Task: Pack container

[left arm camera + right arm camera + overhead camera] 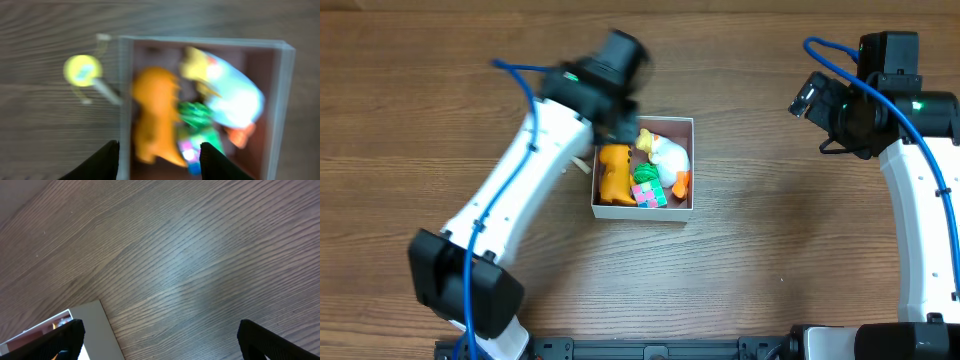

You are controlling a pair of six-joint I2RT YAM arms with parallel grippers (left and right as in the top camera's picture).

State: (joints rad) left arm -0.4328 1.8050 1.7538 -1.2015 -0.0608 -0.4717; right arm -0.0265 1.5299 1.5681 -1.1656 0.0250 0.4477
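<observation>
Two white arms stood at one wood-grain table [760, 250]. The left gripper [623, 127] hung over the upper left corner of the container [640, 211]. In the blurred left wrist view its two dark fingers [102, 162] were spread wide with nothing between them. One small object lay on the table just left of the box: a round yellow disc on a thin pale stick [82, 70]; I could not tell whether it touched the wall.

The single container sat at mid-table, a shallow square cardboard box with white outer walls, a dusty pink inside and no lid. It held four toys packed close:
- one orange dinosaur-shaped figure [613, 172] along the left wall
- one smooth rounded white duck [672, 157] with a yellow head and orange feet
- one crinkly green piece [645, 175] between them
- one many-coloured cube [651, 194] by the near wall

The right gripper [808, 97] hovered well apart from the box, on its right. In the right wrist view its two black fingers [272, 342] stood far apart over bare wood, holding nothing.
</observation>
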